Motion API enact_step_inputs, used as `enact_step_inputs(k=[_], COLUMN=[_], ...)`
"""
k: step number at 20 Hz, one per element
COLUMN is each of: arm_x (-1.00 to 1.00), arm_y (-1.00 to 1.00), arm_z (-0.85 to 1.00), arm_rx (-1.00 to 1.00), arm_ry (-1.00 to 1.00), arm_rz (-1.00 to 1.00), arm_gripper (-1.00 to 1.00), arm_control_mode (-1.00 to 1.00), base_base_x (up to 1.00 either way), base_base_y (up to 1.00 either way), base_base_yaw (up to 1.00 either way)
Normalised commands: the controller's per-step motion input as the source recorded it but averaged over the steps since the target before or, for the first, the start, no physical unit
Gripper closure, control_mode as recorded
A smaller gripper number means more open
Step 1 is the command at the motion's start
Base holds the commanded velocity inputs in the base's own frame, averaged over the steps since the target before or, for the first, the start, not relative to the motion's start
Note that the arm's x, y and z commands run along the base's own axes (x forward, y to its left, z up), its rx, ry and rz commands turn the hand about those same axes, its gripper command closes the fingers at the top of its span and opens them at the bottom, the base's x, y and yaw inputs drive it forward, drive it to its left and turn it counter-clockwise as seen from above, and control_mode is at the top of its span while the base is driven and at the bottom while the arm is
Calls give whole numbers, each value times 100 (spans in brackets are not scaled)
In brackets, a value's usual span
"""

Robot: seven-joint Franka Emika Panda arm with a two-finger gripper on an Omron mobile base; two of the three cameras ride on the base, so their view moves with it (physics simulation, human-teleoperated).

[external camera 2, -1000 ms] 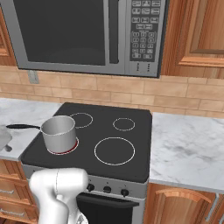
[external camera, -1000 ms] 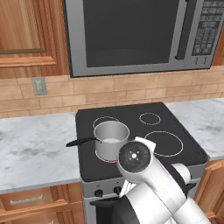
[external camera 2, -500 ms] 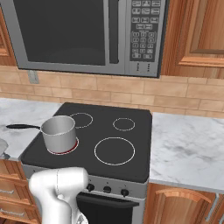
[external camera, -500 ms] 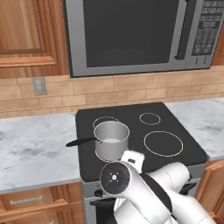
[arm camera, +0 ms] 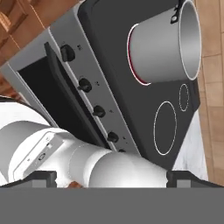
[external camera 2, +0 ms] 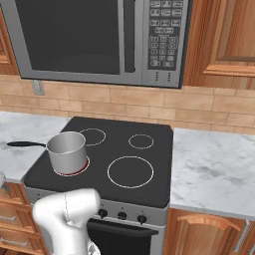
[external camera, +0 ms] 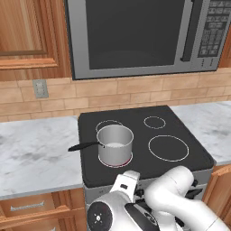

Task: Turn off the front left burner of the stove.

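The front left burner (external camera 2: 84, 168) glows red on the stove (external camera 2: 149, 179), and you can see only a thin crescent of it because the steel pot (external camera 2: 66, 152) stands squarely on top of it, its dark handle (external camera 2: 25, 144) reaching out over the marble bench (external camera 2: 15, 134) to the left. In the left base view the same red ring (external camera: 129, 160) peeks out under the pot's right side, with a small white ring (external camera: 108, 125) just behind it, another small ring (external camera: 154, 122) at the back right and the large white-outlined circle (external camera: 168, 148) at the front right. Look along the stainless front panel (arm camera: 76, 65) in the hand view and you'll find black knobs (arm camera: 84, 85) in a row, all well apart from the hand; the dark oven door handle (arm camera: 72, 98) runs just below them. The hand (arm camera: 111, 179) sits low in front of the stove, and you see its two dark finger tips (arm camera: 37, 178) far apart at the bottom corners of its own camera, with nothing between them, so read it as spread wide and empty. A white arm link crosses the lower part of that view. Above the cooktop hangs the steel microwave (external camera: 135, 36), against a brick backsplash (external camera 2: 99, 107) with wooden cabinets (external camera 2: 219, 40) either side.
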Motion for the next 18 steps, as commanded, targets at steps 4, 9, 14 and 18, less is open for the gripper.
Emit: enact_step_inputs(k=[4, 9, 14, 18], arm_x=[0, 9, 17, 16], arm_y=[-12, -8, 0, -1], arm_z=[-41, -43, -37, -29], arm_rx=[0, 0, 0, 0], arm_ry=[-17, -14, -9, -5], arm_rz=[0, 0, 0, 0], arm_gripper=[-100, -100, -100, -100], arm_control_mode=[-100, -100, -100, -100], base_base_x=[0, 0, 0, 0], base_base_y=[0, 0, 0, 0], base_base_yaw=[0, 0, 0, 0])
